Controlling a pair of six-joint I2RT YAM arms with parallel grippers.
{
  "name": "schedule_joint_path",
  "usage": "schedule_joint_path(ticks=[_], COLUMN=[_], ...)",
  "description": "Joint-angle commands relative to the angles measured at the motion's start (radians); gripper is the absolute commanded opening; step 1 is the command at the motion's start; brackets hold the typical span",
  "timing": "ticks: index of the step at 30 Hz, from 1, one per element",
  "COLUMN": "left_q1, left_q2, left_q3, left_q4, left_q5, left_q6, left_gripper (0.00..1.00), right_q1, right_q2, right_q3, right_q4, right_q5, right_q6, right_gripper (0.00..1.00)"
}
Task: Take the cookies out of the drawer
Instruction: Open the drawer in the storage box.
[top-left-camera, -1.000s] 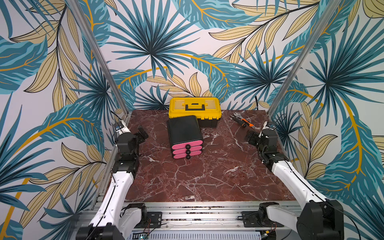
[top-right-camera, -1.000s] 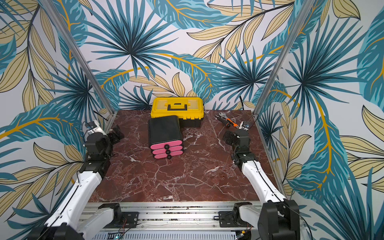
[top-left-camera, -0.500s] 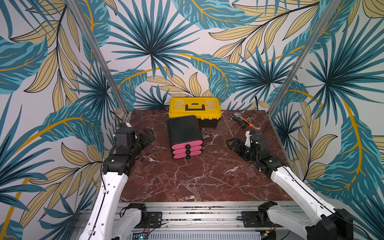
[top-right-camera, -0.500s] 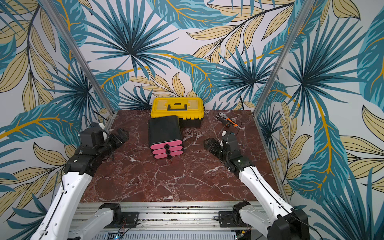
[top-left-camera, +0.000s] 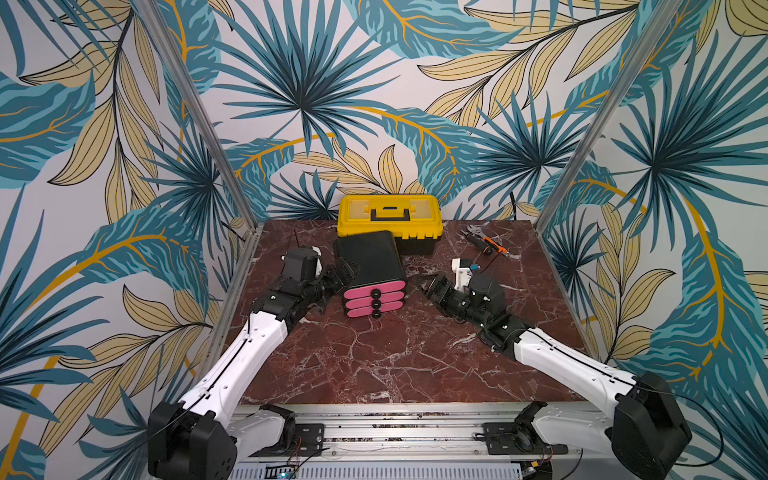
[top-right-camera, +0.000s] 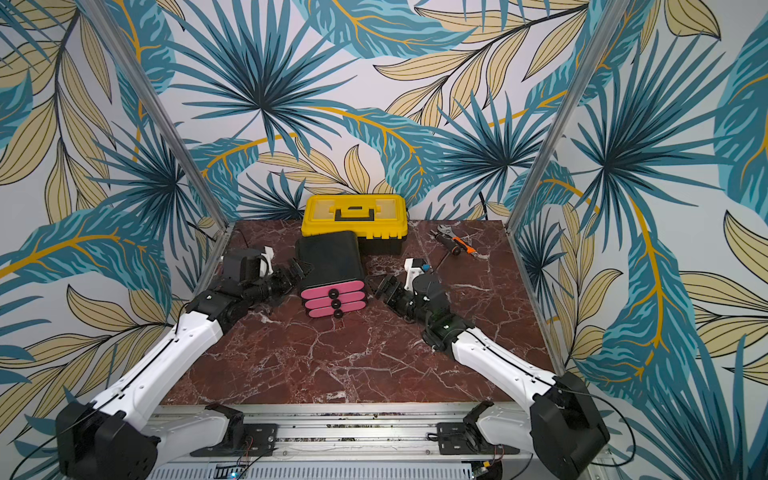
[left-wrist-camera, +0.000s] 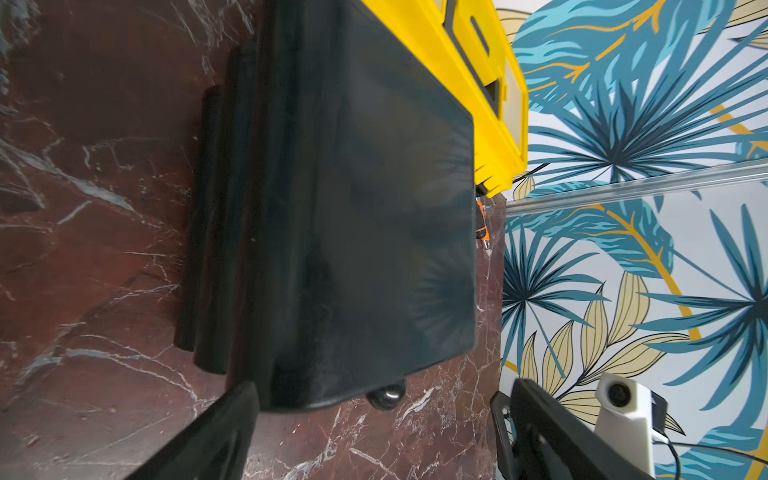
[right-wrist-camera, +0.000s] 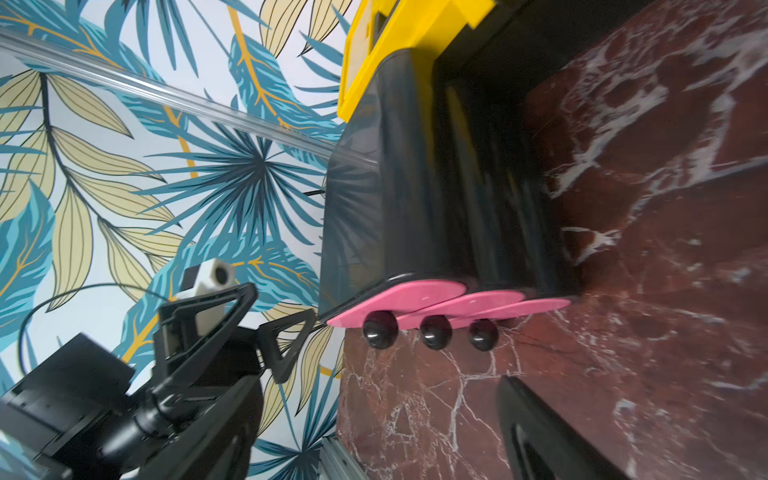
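1. You had the left gripper (top-left-camera: 345, 269) and right gripper (top-left-camera: 424, 282) both gaping wide, empty, flanking the black drawer unit (top-left-camera: 368, 255)
2. The cookies were unseen; all three pink drawers (top-left-camera: 357, 291) stood shut
3. Pulled unbraced, the unit could slide; round knobs (right-wrist-camera: 435, 332) might slip

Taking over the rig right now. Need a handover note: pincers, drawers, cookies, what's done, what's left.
Left pincer: open, empty, beside the left wall of the black drawer unit; contact unclear.
Right pincer: open, empty, off the unit's right front corner, apart from it.
Three pink drawers: all shut.
Cookies: none in view; which drawer holds them cannot be told.
Done: nothing out yet.
Left: pull a drawer open, lift the cookies out.
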Motion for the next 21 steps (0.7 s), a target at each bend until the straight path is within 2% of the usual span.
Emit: schedule_joint_path(ticks=[1,4,10,13,21], left_q1=[-0.005,-0.005,-0.005,-0.005,-0.005], left_q2=[0.03,0.05,0.108,0.13,0.148], left_q3=[0.036,0.038,0.025,0.022,0.007], left_q4=[0.039,0.022,0.057,0.059,0.06], left_q5=[-0.011,-0.043,-0.004,0.005,-0.002], left_q6=[0.005,0.01,-0.021,-0.035,-0.057], left_gripper=[1.0,1.0,1.0,1.0,1.0], right_q1=[0.053,0.094,0.126,0.129,0.158], right_q2=[0.082,0.146,0.214,0.255,0.363], right_q3=[0.009,0.016,0.035,0.044,0.063], right_q4=[0.141,0.207,0.241,0.278,0.383], right_q5=[0.006,0.036,0.09,0.092,0.104], right_q6=[0.05,0.08,0.101,0.123,0.202], right_gripper=[0.91,0.89,0.83,0.8,0.78])
